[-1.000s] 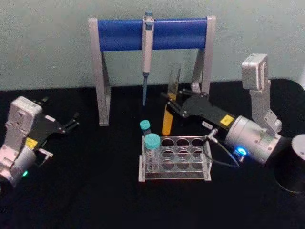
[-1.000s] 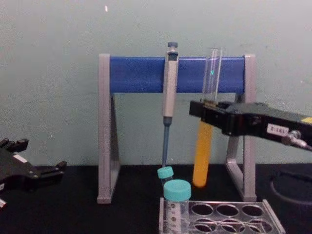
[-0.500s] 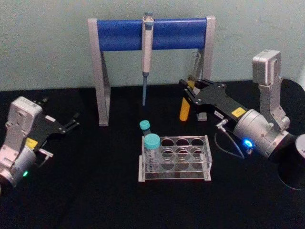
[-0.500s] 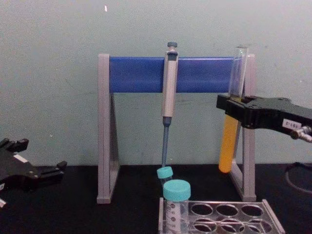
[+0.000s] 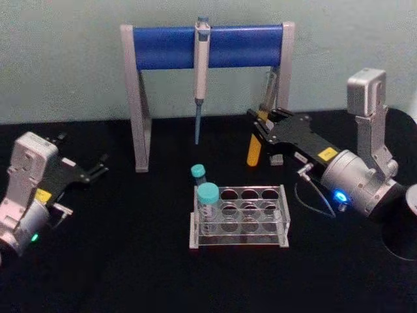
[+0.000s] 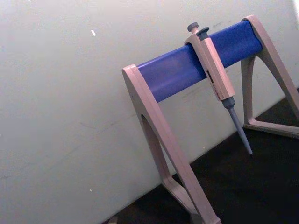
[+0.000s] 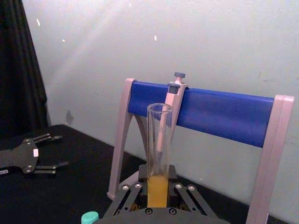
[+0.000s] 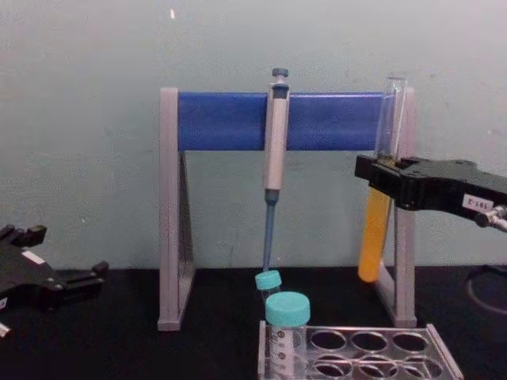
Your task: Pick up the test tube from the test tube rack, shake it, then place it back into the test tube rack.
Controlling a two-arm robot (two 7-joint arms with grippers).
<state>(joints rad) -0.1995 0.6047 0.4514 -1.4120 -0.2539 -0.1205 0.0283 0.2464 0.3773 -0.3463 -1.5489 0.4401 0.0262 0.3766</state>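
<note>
Our right claw [image 5: 258,124] grasps the test tube [image 5: 253,153], holding it nearly upright in the air behind the test tube rack [image 5: 240,225], beside the pipette stand's [image 5: 163,47] right leg. We see our left claw [image 7: 57,150] released, parked at the left.

test tube rack [image 8: 349,328] front cut off, chest view

Black angular left gripper [image 5: 81,150] and right gripper [image 5: 258,127], silver-grey wrist housings [image 5: 27,171], yellow warning labels [image 5: 328,154], white numbered tag [image 8: 478,203], blue light [image 5: 336,195], green light [image 5: 33,238], looping grey cable [image 5: 306,205], small screws [image 7: 178,186]
</note>
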